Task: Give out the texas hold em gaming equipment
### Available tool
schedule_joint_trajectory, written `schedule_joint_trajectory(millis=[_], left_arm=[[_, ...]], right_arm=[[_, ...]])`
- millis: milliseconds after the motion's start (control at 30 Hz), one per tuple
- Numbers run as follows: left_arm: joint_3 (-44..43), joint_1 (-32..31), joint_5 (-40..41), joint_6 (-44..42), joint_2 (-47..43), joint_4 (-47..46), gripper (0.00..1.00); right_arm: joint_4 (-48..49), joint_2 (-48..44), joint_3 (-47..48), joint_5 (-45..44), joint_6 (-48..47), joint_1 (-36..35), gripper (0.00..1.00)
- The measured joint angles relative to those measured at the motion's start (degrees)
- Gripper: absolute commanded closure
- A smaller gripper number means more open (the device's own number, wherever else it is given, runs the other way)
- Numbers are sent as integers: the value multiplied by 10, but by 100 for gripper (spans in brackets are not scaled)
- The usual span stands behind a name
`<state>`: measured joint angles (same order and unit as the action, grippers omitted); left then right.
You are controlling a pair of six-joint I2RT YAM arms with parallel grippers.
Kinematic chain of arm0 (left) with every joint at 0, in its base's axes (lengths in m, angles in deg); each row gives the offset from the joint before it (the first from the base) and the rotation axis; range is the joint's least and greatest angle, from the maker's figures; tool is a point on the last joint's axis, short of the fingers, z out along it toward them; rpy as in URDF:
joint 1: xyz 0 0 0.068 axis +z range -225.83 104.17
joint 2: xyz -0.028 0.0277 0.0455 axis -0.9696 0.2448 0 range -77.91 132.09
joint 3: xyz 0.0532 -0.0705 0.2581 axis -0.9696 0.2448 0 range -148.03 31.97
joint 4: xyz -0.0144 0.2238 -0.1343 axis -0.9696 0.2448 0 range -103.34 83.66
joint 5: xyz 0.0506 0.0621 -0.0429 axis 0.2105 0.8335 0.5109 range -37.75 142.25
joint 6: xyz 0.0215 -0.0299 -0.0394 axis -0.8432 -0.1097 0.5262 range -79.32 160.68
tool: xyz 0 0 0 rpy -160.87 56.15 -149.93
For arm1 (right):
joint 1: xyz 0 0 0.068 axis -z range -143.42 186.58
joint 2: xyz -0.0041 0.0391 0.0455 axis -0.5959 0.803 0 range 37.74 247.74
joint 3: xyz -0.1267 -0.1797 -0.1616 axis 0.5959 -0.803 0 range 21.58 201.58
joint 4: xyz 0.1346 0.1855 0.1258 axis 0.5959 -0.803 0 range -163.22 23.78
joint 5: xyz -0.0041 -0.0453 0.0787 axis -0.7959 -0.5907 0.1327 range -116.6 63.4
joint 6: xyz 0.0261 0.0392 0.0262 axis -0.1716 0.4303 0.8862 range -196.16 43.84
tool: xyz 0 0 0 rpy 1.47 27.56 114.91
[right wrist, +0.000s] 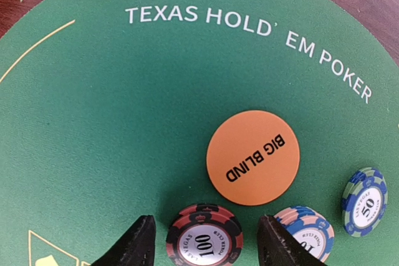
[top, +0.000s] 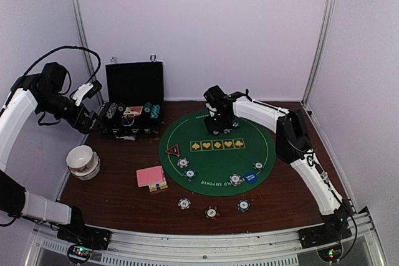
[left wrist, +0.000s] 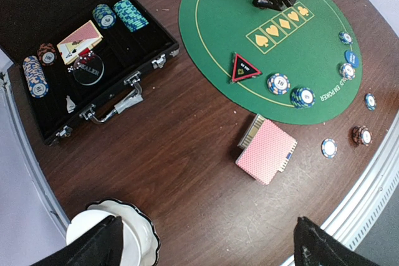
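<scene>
While the right gripper [right wrist: 206, 219] stands low over the far part of the green mat [right wrist: 93, 123], its jaws are spread to either side of a red-and-black chip [right wrist: 204, 241]. This chip is marked "100" and "LAS VEGAS". A narrow gap shows between each finger and the chip's rim, so nothing is pinched. The chip lies flat on the mat.

Just beyond it lies the orange button [right wrist: 252, 157], lettered "BIG BLIND". To the right are a blue-and-peach chip [right wrist: 305, 232], its number partly cut off, and a blue-and-green chip [right wrist: 365, 201] marked "50". White lettering along the mat's edge reads "TEXAS HOLD' EM POKER".

The left gripper [left wrist: 207, 222] hangs high over the left side of the table [left wrist: 187, 129]. Its jaws are spread wide with nothing between them. The white bowl [left wrist: 140, 238] sits below it.

Positions of the remaining equipment:
- The pink-backed cards [left wrist: 267, 152] lie stacked on the wood, just outside the mat.
- The triangle marker [left wrist: 245, 66] lies on the mat; its lettering is too small to read.
- Near the marker lies a chip marked "10" [left wrist: 278, 83].
- The blue button [left wrist: 352, 58] lies on the mat's near edge; its lettering is unreadable.
- Three loose chips [top: 212, 212] lie on the wood in front of the mat.
- The black case [left wrist: 37, 4] stands open and holds chip stacks [left wrist: 131, 15] and a clear disc [left wrist: 87, 73] lettered "DEALER".
</scene>
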<state>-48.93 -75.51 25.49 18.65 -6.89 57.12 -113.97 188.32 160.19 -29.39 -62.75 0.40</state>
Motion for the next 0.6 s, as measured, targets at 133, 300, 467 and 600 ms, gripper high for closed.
schedule_joint_trajectory(millis=[133, 300, 467, 600], left_arm=[[0, 0, 0, 0, 0, 0, 2], [0, 0, 0, 0, 0, 0, 2], [0, 0, 0, 0, 0, 0, 2], [0, 0, 1, 0, 0, 0, 3]], right_arm=[[5, -3, 0, 3, -2, -6, 41], [9, -30, 0, 9, -18, -25, 44], [14, -92, -26, 17, -28, -66, 46], [37, -196, -149, 18, -31, -115, 38]])
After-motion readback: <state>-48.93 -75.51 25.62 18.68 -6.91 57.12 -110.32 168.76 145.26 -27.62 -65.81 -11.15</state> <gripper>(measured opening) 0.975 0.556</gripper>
